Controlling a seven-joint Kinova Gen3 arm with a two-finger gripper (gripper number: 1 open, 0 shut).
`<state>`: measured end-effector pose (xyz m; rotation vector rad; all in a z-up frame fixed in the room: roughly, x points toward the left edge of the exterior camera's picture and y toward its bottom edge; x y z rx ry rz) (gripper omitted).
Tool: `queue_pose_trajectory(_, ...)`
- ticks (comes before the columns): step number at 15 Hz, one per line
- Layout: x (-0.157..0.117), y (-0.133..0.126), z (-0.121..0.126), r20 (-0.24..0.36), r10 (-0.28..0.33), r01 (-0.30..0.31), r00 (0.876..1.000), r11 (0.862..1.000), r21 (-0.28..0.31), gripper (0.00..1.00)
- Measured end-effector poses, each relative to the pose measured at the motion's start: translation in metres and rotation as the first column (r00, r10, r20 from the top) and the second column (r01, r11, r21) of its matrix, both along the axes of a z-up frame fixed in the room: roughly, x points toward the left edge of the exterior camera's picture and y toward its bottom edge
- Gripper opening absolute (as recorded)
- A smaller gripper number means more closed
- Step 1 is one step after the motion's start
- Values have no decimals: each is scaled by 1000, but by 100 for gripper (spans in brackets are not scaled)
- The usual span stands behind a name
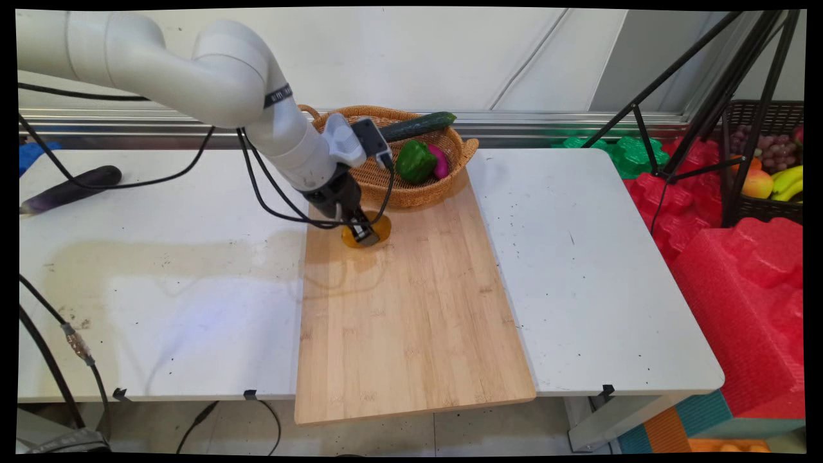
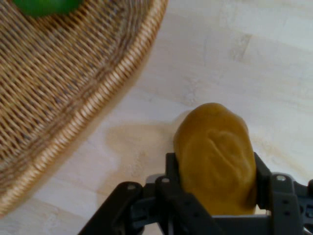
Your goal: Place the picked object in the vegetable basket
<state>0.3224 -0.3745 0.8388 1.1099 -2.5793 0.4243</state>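
A yellow-brown potato [image 2: 215, 156] lies on the wooden cutting board [image 1: 411, 308], just in front of the wicker basket [image 1: 411, 186]. My gripper [image 1: 364, 236] is down on the potato [image 1: 380, 228], with one finger pressed against each of its sides; in the hand view the potato fills the gap between them. The gripper [image 2: 216, 182] is shut on it. The potato still looks to rest on the board.
The basket holds a green pepper [image 1: 415, 161], a pink vegetable [image 1: 441, 162] and a cucumber [image 1: 418, 125] lying across its rim. A dark eggplant [image 1: 71, 188] lies on the table's far left. A black tripod [image 1: 707, 109], red foam and a fruit crate [image 1: 768, 167] stand at the right.
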Motion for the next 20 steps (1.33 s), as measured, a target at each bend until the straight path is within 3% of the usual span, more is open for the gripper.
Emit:
queue_pose_trajectory(5,-1,9,58,-29,4,-7,1000,993,-120,0)
queue_pose_trajectory(7,0,9,86,-57,27,-37,998,984,-177,0)
queue_pose_trajectory(12,6,-4,124,-105,92,-117,990,959,-259,0)
queue_pose_trajectory(16,16,-29,136,-111,170,-197,979,932,-303,0)
queue_pose_trajectory(20,21,-62,121,-76,224,-236,972,928,-289,0)
